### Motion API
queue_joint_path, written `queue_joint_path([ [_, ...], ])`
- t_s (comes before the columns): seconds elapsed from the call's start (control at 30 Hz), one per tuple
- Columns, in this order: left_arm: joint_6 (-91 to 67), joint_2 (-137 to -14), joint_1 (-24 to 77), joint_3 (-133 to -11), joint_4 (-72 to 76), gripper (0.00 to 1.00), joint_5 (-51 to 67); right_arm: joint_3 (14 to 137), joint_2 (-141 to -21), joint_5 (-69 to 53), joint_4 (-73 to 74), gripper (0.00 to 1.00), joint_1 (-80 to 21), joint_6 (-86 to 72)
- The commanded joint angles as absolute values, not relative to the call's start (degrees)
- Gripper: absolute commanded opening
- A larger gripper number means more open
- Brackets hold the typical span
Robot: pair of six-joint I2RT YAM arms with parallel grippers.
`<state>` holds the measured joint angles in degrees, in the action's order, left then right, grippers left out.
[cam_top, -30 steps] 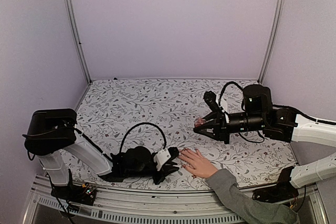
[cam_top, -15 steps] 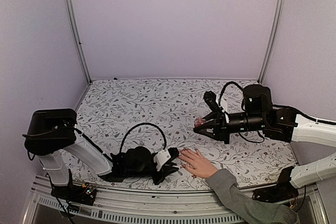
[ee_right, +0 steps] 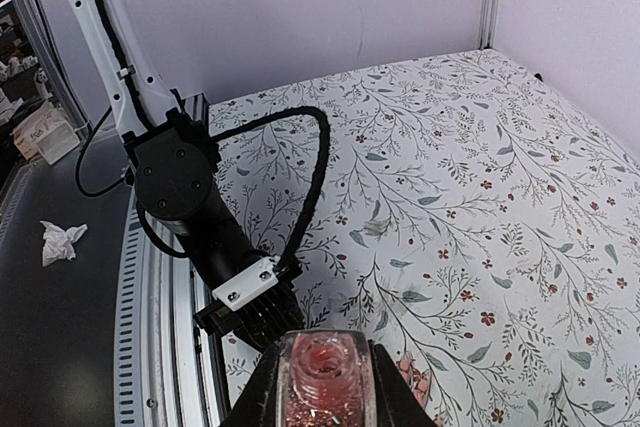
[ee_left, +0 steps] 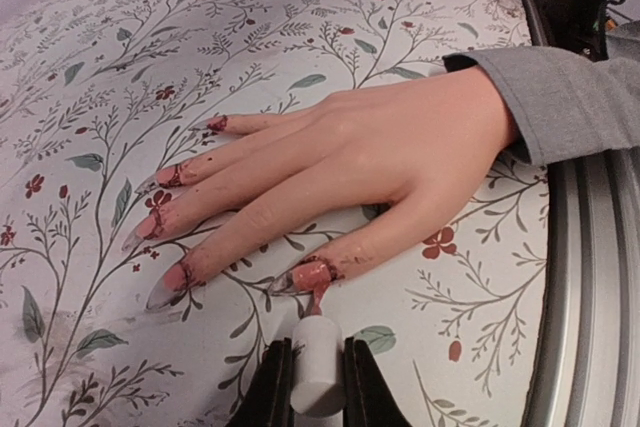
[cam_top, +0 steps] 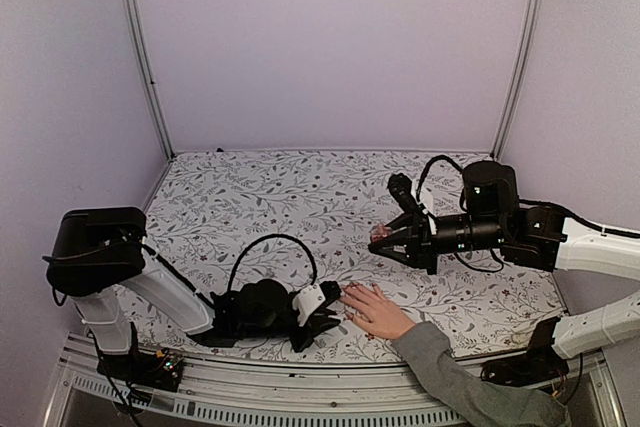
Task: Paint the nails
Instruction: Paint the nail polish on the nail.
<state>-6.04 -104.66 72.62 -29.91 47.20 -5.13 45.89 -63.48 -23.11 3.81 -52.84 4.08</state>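
Note:
A light-skinned hand [ee_left: 400, 147] with a grey sleeve [ee_left: 570, 97] lies flat on the floral cloth, fingers spread. Its nails [ee_left: 312, 273] carry smeared pink-red polish. My left gripper [ee_left: 318, 372] is shut on a white brush cap [ee_left: 318, 362], and the pink brush tip touches the nail of the nearest finger. In the top view the left gripper [cam_top: 325, 319] sits low on the table at the fingertips of the hand [cam_top: 372, 309]. My right gripper [ee_right: 325, 397] is shut on an open bottle of pink glittery polish [ee_right: 325, 382], held above the table behind the hand [cam_top: 383, 237].
A floral cloth [cam_top: 300, 197] covers the table, with walls at the back and sides. A metal rail [ee_left: 590, 277] runs along the near edge. The left arm's black cable [cam_top: 270, 242] loops over the cloth. A crumpled tissue [ee_right: 62, 239] lies off the table.

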Motion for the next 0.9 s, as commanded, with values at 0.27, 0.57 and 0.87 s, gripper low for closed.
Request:
queue_joint_path([
  [0.27, -6.5, -103.6, 72.4, -29.9, 46.3, 0.0, -5.9, 46.1, -62.5, -22.9, 2.8, 0.0, -52.6, 4.1],
  [0.57, -6.8, -103.6, 72.2, -30.0, 46.1, 0.0, -6.4, 46.1, -62.6, -22.9, 2.8, 0.0, -52.6, 4.1],
  [0.87, -6.9, -103.6, 72.1, -30.0, 46.1, 0.0, -6.9, 46.0, -62.5, -22.8, 2.7, 0.0, -52.6, 4.1],
])
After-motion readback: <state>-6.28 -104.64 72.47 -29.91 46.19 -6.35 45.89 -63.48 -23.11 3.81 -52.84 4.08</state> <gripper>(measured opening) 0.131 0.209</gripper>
